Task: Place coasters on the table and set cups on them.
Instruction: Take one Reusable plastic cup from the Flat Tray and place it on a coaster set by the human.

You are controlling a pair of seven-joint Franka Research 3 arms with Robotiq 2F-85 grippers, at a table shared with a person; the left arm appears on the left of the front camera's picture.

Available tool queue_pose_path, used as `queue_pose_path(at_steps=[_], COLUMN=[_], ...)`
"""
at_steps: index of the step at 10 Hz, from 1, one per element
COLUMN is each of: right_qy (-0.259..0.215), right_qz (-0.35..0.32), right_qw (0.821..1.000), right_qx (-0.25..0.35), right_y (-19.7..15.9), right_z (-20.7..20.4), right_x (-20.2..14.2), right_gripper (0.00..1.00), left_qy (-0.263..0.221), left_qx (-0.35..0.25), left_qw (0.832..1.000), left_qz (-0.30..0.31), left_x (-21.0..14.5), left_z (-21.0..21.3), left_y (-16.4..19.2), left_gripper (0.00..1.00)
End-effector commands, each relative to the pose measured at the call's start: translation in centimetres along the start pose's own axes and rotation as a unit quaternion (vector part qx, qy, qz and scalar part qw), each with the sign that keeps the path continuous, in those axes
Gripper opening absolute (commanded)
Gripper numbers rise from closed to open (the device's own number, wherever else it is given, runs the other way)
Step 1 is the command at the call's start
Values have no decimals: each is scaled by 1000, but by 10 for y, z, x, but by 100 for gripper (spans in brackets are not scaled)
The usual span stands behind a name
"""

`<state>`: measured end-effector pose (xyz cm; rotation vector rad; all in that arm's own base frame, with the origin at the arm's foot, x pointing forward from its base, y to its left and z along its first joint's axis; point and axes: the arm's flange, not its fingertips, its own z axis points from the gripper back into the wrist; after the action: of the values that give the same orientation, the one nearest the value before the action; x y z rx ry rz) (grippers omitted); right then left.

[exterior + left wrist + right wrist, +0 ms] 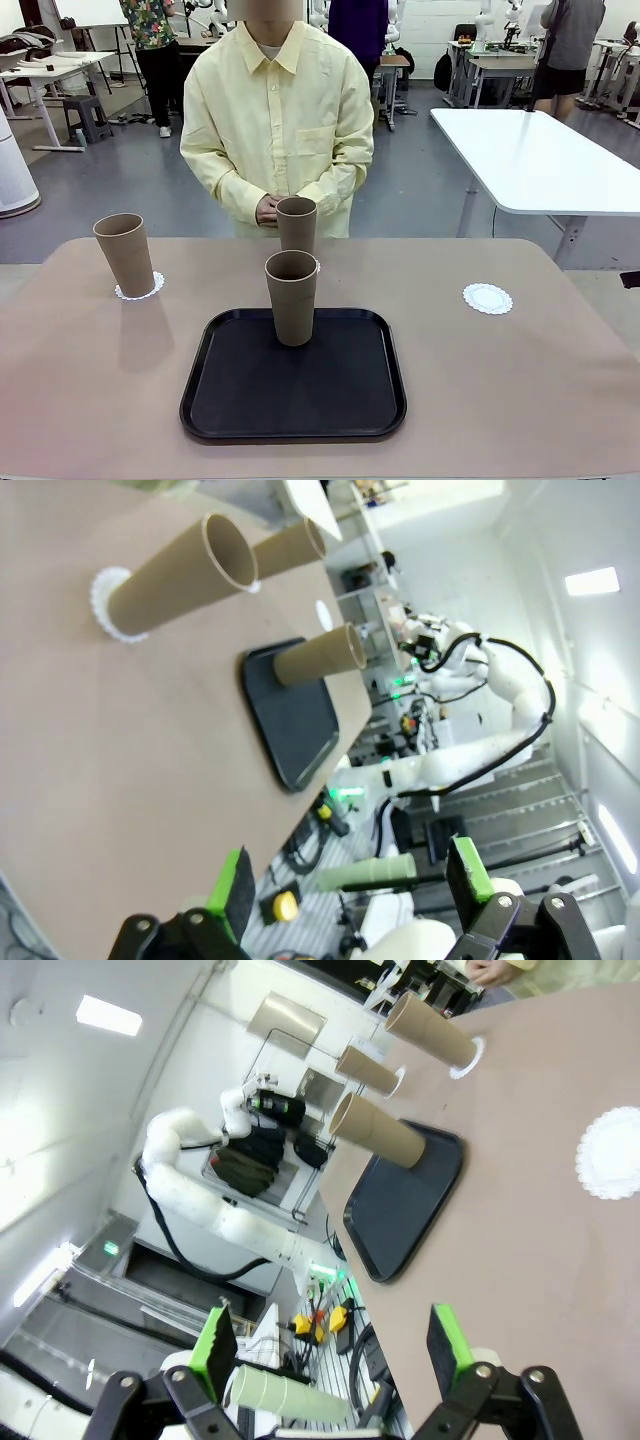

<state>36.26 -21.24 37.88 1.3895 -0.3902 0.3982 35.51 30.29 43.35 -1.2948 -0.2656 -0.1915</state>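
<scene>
You had both grippers open and empty: the left gripper and the right gripper each hung off the near side of the table, jaws spread wide. The first cup stood upright on the left coaster. The second cup stood on the middle coaster near the far edge, just before the person's clasped hands. The third cup stood on the black tray. The right coaster lay bare.
</scene>
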Motion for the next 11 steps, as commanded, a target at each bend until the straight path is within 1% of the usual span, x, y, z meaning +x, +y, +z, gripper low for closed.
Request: queue_pose_path(at_steps=[1, 3, 4, 5, 6, 7, 8, 9, 10, 11], right_qy=[78, 144, 166, 192, 209, 218, 239, 259, 266, 276], right_qz=[69, 149, 182, 226, 279, 337, 369, 397, 430, 461], right_qw=[994, 976, 967, 953, 934, 910, 892, 875, 857, 836], right_qx=[-15, -68, -68, -69, -74, -102, -106, -100, -96, -110], right_y=[11, 23, 26, 30, 37, 45, 49, 53, 57, 59], right_z=[-33, -88, -115, -143, -170, -202, -226, -245, -259, -266], right_x=[38, 84, 97, 103, 102, 97, 89, 76, 67, 59], right_gripper=[100, 100, 100, 100, 100, 100, 100, 100, 100, 100], left_qy=[-2, -2, -2, -2, -2, -2, -2, -2, -2, -2], left_qx=[0, 0, 0, 0, 0, 0, 0, 0, 0, 0], left_qw=[1000, 1000, 1000, 1000, 1000, 1000, 1000, 1000, 1000, 1000], left_qz=[2, 2, 2, 2, 2, 2, 2, 2, 2, 2], left_x=[-1, -1, -1, -1, -1, -1, -1, -1, -1, -1], left_z=[1, 1, 1, 1, 1, 1, 1, 1, 1, 1], left_y=[-1, -1, -1, -1, -1, -1, -1, -1, -1, -1], left_gripper=[100, 100, 100, 100, 100, 100, 100, 100, 100, 100])
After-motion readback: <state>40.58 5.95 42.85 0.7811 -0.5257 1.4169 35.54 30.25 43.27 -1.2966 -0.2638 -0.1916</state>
